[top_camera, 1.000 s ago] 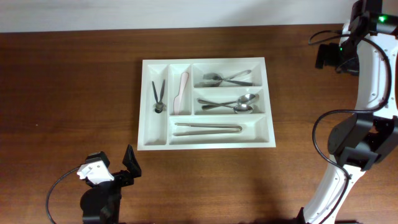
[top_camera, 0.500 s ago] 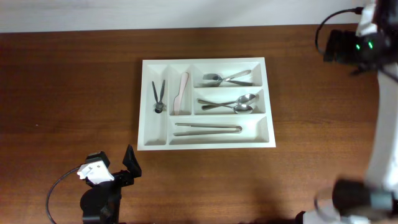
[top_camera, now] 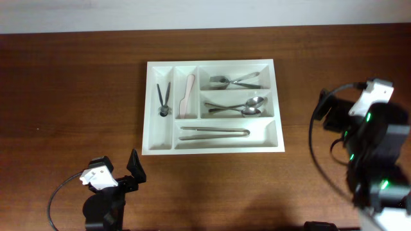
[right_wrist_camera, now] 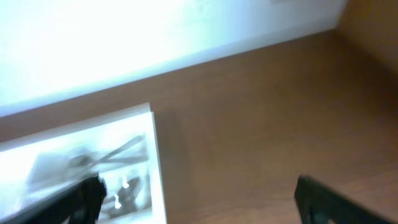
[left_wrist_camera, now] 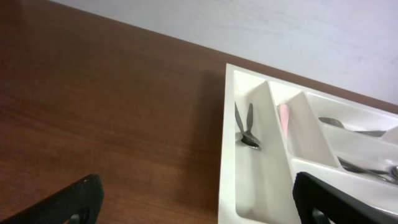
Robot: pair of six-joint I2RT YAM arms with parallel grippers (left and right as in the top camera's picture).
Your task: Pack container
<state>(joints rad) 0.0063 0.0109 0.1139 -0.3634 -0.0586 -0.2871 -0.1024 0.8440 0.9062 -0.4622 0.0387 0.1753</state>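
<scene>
**Both jaws wide and empty, tray looks full**

Left gripper point(left_wrist_camera: 202, 200) hangs low near the table's front edge, fingers spread wide, nothing between them. Right gripper point(right_wrist_camera: 200, 198) is just as wide and just as empty, and its wrist view is smeared. Outward from there: the container point(top_camera: 159, 135) sits mid-table point(top_camera: 77, 96), ahead and to the right of the left gripper and off to the left of the right one, clear of both. The black tongs point(top_camera: 164, 99), pink spreader point(top_camera: 187, 96), forks point(top_camera: 234, 81), spoons point(top_camera: 241, 108) and long tongs point(top_camera: 215, 132) are each in a compartment. The risk is that a spread finger coming in low clips the tray wall and shoves it, rattling the cutlery out of place
</scene>
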